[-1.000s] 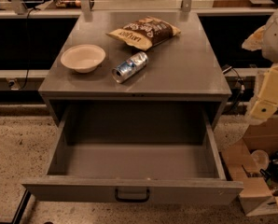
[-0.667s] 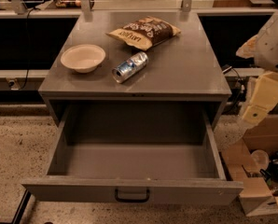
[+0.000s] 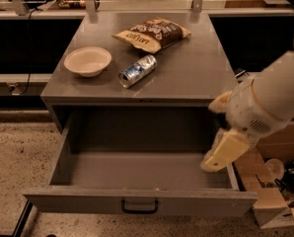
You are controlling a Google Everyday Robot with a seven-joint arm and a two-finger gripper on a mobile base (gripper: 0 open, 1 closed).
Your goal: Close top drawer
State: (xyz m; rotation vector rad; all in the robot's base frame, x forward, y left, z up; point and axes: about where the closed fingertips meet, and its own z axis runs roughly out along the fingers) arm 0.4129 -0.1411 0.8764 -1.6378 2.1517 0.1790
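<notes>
The tool [image 3: 217, 131] has swung in from the 3 o'clock edge, where it hung beside the cabinet a second ago, and now sits over the right wall of the top drawer [image 3: 137, 201]. Its two cream fingers [image 3: 225, 149] stand apart with nothing between them. The drawer has not moved: it is pulled fully out toward 6 o'clock. On the tabletop [image 3: 196, 73] the bowl [image 3: 88, 60], can [image 3: 137, 70] and chip bag [image 3: 152, 33] lie as before.
</notes>
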